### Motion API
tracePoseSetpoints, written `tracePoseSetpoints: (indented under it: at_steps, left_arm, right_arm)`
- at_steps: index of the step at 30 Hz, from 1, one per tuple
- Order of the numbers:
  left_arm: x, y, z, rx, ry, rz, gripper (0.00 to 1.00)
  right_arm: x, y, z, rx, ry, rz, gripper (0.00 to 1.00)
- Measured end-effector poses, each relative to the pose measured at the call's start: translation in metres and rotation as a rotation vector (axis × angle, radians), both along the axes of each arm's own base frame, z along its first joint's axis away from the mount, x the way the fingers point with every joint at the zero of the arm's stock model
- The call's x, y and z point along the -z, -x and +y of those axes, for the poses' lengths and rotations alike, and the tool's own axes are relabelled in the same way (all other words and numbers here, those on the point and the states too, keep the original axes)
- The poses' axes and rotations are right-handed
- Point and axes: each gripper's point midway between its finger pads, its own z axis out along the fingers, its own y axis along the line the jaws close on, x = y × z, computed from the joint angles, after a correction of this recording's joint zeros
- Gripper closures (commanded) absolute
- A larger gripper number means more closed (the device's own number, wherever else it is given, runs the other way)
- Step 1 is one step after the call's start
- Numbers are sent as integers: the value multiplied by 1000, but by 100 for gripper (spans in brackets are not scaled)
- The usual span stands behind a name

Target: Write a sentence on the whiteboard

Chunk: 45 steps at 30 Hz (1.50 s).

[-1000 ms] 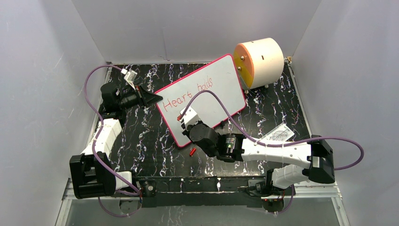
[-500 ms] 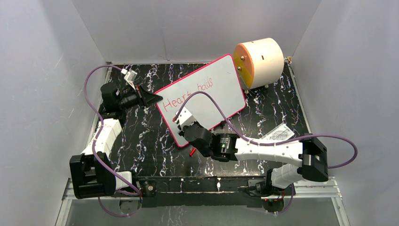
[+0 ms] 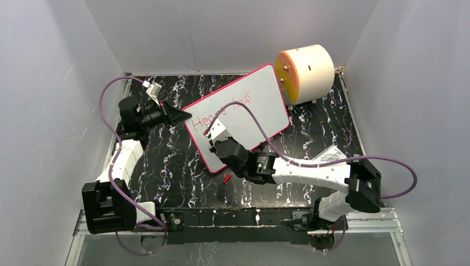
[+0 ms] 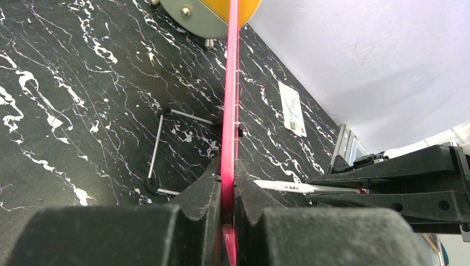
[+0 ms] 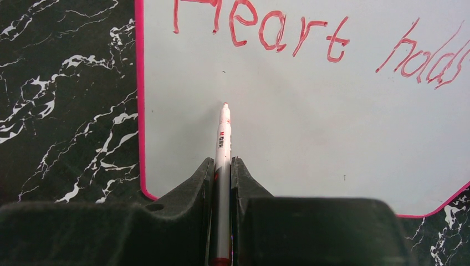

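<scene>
Left pincer [image 4: 227, 169] clamped on whiteboard [image 4: 230, 83] rim; right pincer [image 5: 223, 172] pinching marker [image 5: 223, 133], tip mid-frame below sentence [image 5: 260, 27]. Risk of tilting it by pressing hard, skewing next line.

Closed in on three sides by plain pale grey-lilac panel walls [image 3: 221, 33], joined at straight seams in the back corners. Underneath, a flat black tabletop streaked with white marble veins [image 3: 166, 160] (a few pinkish flecks among them). Along the near edge, a silver metal rail [image 3: 238, 228], then a glossy grey strip [image 3: 238, 252]. Lit softly and evenly, with only faint shadows on the walls.
</scene>
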Motion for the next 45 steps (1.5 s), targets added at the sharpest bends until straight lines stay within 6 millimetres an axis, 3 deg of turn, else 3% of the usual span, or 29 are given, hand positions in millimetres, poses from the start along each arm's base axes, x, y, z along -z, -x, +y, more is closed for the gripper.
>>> tracePoseSetpoints:
  at_steps: [16,24,45]
  left_arm:
    - [0,0,0,0,0,0,100]
    - [0,0,0,-1,0,0,100]
    - [0,0,0,-2,0,3,100]
  right_arm:
    - [-1,-11,5,-1,-11,4,100]
    - [7,-17,5,7,9,12,100]
    - [21,-9,1,2,48,89,100]
